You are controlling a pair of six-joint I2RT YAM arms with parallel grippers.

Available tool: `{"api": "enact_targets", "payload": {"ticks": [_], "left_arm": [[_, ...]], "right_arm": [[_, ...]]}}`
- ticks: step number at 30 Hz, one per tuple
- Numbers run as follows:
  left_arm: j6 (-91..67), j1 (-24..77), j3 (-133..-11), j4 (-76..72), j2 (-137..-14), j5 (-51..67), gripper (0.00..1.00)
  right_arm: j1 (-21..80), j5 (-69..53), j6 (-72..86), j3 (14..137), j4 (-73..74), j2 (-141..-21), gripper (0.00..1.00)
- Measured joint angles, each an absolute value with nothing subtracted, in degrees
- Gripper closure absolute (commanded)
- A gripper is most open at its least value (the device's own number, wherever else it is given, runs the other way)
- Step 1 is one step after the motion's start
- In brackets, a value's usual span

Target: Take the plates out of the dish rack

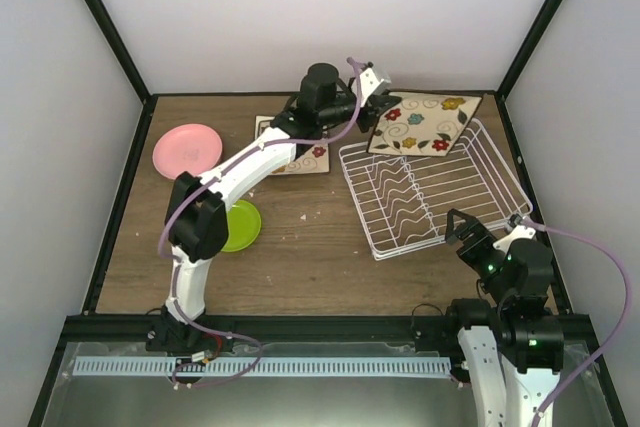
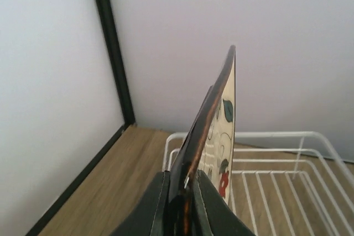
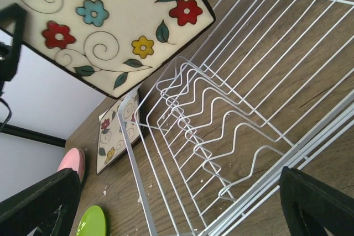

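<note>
While the left hand [image 1: 374, 99] holds a flowered square plate [image 1: 425, 124] up over the dish rack's [image 1: 495, 169] far corner, the top view shows no other plates in the rack.

Left wrist: it's clamped on the plate's edge, plate upright.

Right wrist: right hand [image 3: 177, 208] spread open near the rack.

Next, I'd guess: swing left and set it gently on the desk [image 1: 330, 257].

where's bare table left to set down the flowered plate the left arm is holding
The flowered plate would likely fit on the bare wood between the lime-green plate and the left rim of the dish rack, toward the near edge. Crowded: far centre, where a flat square plate lies under the left arm; the right side, filled by the rack and right tool.
</note>
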State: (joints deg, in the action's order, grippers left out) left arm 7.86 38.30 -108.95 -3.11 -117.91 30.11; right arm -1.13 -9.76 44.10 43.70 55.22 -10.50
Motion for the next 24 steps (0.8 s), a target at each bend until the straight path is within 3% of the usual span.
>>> {"api": "enact_targets", "payload": {"ticks": [6, 11, 24], "left_arm": [[6.9, 40.6, -106.6, -7.6, -115.0, 29.9, 0.96], [-0.1, 36.9, -106.6, -8.3, -114.8, 26.0, 0.96], [-35.0, 1.0, -103.8, -7.9, -109.7, 20.8, 0.96]], "right_arm": [[-1.1, -9.7, 44.5, 43.7, 55.8, -10.1, 0.00], [-1.1, -9.7, 44.7, 43.7, 56.4, -9.7, 0.00], [-1.1, -10.6, 45.2, 39.3, 53.6, -10.2, 0.00]]}}
